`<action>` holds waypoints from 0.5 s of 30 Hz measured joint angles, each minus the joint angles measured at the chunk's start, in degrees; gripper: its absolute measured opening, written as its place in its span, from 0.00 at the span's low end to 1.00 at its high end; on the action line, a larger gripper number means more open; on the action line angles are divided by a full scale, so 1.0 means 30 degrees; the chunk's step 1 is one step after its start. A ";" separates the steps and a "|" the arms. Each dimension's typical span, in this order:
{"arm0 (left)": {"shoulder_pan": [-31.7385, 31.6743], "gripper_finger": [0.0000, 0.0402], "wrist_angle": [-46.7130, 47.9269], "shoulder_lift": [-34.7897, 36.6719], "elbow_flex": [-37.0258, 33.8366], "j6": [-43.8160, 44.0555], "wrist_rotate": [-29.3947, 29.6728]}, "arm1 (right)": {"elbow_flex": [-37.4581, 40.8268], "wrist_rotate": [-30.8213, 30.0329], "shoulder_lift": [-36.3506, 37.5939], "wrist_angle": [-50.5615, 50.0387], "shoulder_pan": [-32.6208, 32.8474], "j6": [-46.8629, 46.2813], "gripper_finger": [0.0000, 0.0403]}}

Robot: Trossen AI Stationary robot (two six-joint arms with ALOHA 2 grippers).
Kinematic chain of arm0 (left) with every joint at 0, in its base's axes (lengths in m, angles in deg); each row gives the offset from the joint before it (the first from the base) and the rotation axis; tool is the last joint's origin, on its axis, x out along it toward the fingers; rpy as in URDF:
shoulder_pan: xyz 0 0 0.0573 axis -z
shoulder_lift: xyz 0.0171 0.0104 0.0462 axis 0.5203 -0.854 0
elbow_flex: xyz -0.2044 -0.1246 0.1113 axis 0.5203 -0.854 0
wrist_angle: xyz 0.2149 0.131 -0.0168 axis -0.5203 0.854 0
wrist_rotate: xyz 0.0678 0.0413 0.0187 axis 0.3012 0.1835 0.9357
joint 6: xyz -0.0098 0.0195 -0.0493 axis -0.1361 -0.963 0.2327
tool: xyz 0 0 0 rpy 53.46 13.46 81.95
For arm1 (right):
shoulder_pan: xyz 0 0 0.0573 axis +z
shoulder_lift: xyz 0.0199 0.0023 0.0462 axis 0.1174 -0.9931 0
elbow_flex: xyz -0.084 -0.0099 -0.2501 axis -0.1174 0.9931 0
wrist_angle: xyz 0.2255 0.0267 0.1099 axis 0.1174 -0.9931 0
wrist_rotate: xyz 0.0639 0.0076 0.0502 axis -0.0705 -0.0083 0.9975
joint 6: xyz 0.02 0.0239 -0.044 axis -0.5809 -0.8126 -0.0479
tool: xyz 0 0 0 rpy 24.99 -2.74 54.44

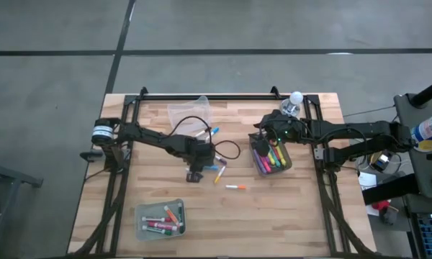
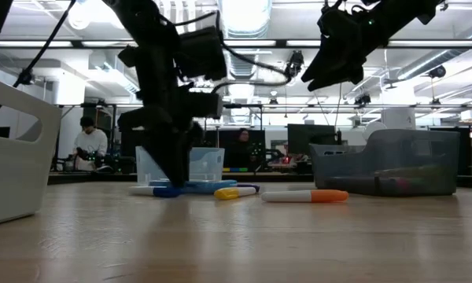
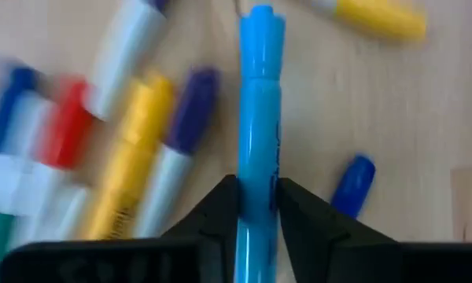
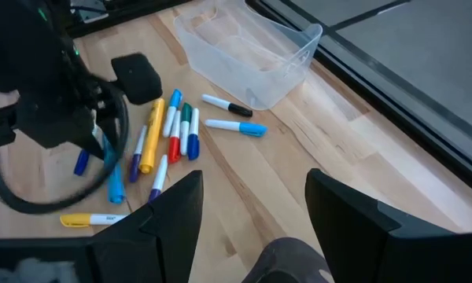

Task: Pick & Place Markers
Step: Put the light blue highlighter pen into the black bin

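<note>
On the wooden table (image 1: 273, 208), toward its near left corner, a small clear bin (image 1: 159, 219) holds a few markers in red, orange and green. The left arm reaches in from the left edge to the middle of the table, where the left gripper (image 3: 256, 206) is down among a loose scatter of markers (image 4: 161, 137). Its two dark fingers (image 3: 216, 208) sit close on either side of a light blue marker (image 3: 259, 118), touching the barrel, with the marker lying lengthwise between them on the wood. Beside it lie a yellow marker (image 3: 130, 169), a purple-capped one (image 3: 181, 149), a red-capped one and a dark blue cap. Behind the scatter stands an empty clear tub (image 1: 189, 114). Just right of the scatter, a white marker with an orange cap (image 1: 235, 187) lies alone. Farther right, a grey bin (image 1: 272, 160) is packed with markers in pink, yellow, green and orange. The right gripper (image 4: 252, 204) hangs above that bin, its fingers about half open and holding nothing.
</note>
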 joint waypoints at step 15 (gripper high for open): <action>-0.0007 0.13 -0.0787 -0.0097 0.0594 0.0142 0.0078 | 0.0000 -0.0007 0.0000 0.0072 0.0000 0.0110 0.53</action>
